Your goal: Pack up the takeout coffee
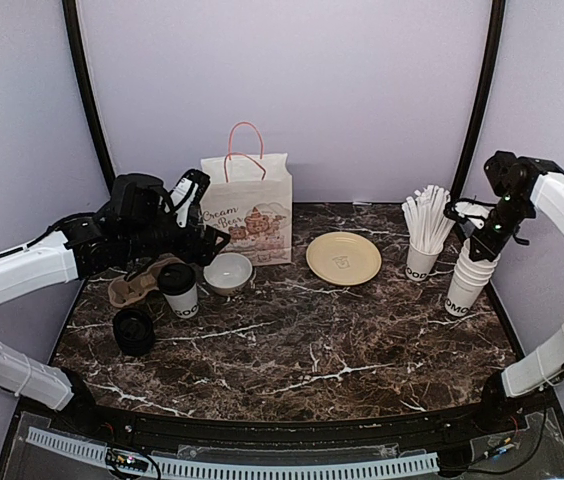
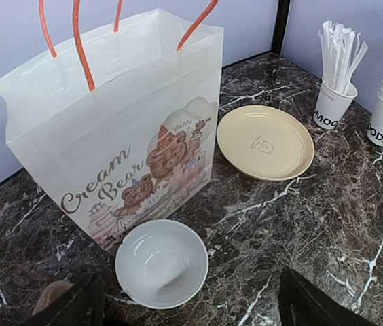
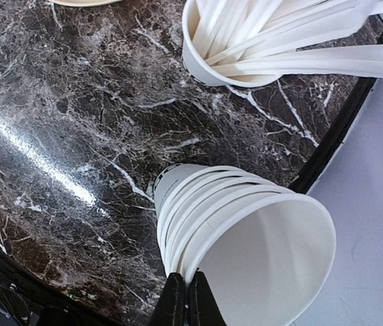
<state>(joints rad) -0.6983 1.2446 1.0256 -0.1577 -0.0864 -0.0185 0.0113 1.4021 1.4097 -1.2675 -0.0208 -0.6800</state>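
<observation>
One takeout coffee (image 1: 178,291), a white cup with a black lid, stands at the brown cardboard carrier (image 1: 134,284) on the left. My left gripper (image 1: 200,236) hovers above and behind it, close to the paper bag (image 1: 248,208). In the left wrist view this gripper (image 2: 193,309) is open over a white bowl (image 2: 162,263), and no coffee cup shows there. My right gripper (image 3: 185,302) is shut on the rim of the top cup of the lidless stack (image 3: 246,224) at the far right (image 1: 465,282).
A round black lid-like thing (image 1: 134,331) lies in front of the carrier. The yellow plate (image 1: 343,257) sits mid-table. A cup of white sticks (image 1: 423,238) stands just left of the stack. The booth's black frame and walls close in on both sides.
</observation>
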